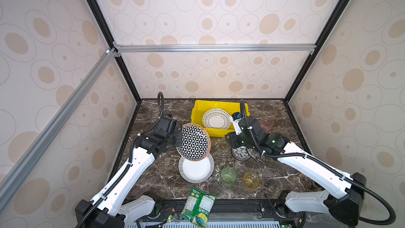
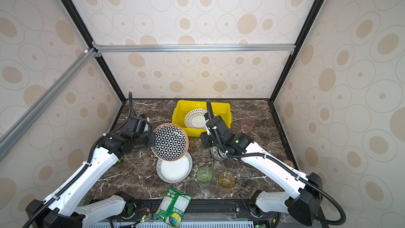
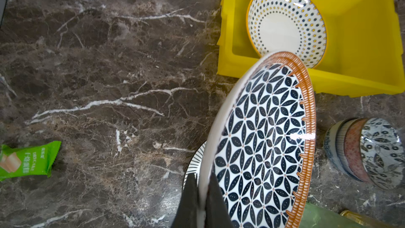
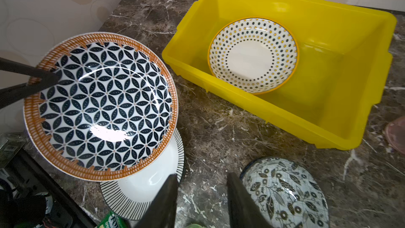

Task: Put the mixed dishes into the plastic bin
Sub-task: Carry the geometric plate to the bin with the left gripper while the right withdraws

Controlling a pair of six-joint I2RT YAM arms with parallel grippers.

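Note:
The yellow plastic bin (image 1: 198, 110) stands at the back of the table with a dotted plate (image 1: 216, 118) leaning inside it. My left gripper (image 3: 202, 175) is shut on the rim of a black-white geometric plate (image 1: 192, 142), which hangs tilted above a striped plate (image 1: 196, 171), just left of the bin's near corner. My right gripper (image 4: 201, 176) is open over bare table between the striped plate (image 4: 140, 191) and a stack of floral bowls (image 4: 285, 194), with nothing between its fingers. A green tumbler (image 1: 228, 175), an amber tumbler (image 1: 251, 179) and a pink tumbler (image 1: 267, 123) stand on the table.
A large green snack packet (image 1: 198, 207) lies over the table's front edge. A small green packet (image 3: 28, 161) lies on the table to the left. A small round tin (image 2: 288, 163) sits by the right wall. Patterned walls close in three sides.

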